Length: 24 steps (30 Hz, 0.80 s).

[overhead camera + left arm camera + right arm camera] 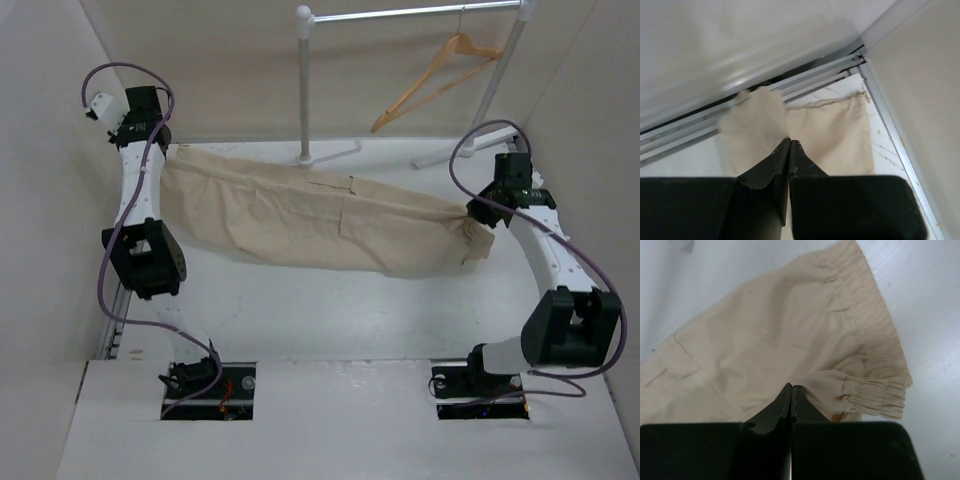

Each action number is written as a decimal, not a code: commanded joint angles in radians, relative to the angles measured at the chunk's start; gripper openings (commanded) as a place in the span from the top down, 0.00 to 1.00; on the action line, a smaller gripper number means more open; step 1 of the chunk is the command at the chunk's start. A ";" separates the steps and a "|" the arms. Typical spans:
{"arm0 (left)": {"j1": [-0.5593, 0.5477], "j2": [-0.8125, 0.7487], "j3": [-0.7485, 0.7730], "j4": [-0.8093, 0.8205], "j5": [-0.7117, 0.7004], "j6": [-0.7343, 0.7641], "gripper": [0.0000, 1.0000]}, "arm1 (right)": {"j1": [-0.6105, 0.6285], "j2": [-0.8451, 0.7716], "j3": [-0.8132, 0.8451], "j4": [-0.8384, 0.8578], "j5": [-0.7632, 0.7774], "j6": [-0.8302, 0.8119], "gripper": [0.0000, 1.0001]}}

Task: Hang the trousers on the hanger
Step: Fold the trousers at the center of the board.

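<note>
trousers (320, 225) stretched from far left corner to right edge of the tabletop. left gripper (790, 141) fully closed on the leg-end cloth; right gripper (791, 386) fully closed on the elastic waistband. hanger (432, 78) hooked on white rack (305, 90) at far edge, toward the right.

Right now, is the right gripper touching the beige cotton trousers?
Touching. The right wrist view shows the right gripper shut on the beige cotton trousers, with the cloth pinched between its closed jaws.

Lab cell: plain white walls (45, 200), clothes rack (304, 90).
</note>
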<state>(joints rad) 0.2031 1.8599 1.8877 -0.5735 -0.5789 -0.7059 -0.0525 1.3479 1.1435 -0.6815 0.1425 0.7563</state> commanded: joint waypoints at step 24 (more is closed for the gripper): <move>-0.040 0.106 -0.064 0.457 0.155 0.088 0.48 | -0.007 0.408 0.404 0.149 0.006 -0.003 0.45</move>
<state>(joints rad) 0.1371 2.2097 2.0232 -0.2226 -0.4316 -0.6224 -0.0959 1.9430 1.6440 -0.6044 0.1329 0.7609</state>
